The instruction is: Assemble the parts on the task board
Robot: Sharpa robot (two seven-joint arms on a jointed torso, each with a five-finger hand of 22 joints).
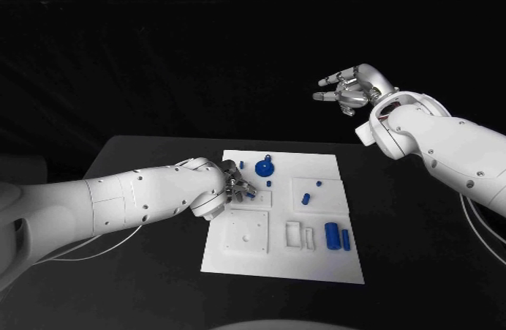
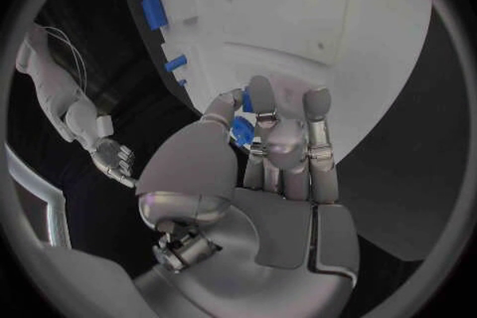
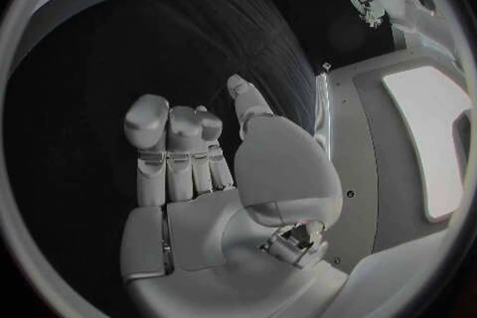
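Nearest, at the six o'clock end of the white task board [image 1: 283,260], lie a square white block [image 1: 245,236], a slotted white fixture [image 1: 298,236] and, toward four o'clock, two upright-lying blue cylinders [image 1: 335,236] side by side. Midway up the board a small blue peg [image 1: 305,197] sits on a raised white square, with another tiny blue piece [image 1: 315,184] just beyond it. At nine o'clock of the board, the left hand [image 1: 234,189] rests low over its edge, fingers curled together. The left wrist view gives what the head view hides: a small blue part [image 2: 242,127] is pinched between the thumb and the fingers [image 2: 261,107], just above the board's white surface. Farther on, toward twelve o'clock, a round blue disc part [image 1: 264,167] lies on the board, with a little blue piece [image 1: 239,164] beside it at nine o'clock. Farthest, at two o'clock and well clear of the black worktop [image 1: 137,154], the right hand [image 1: 349,88] is raised in the air; the right wrist view shows its fingers [image 3: 177,145] loosely bent with the thumb apart and nothing in the palm. No writing can be read on the board or parts.
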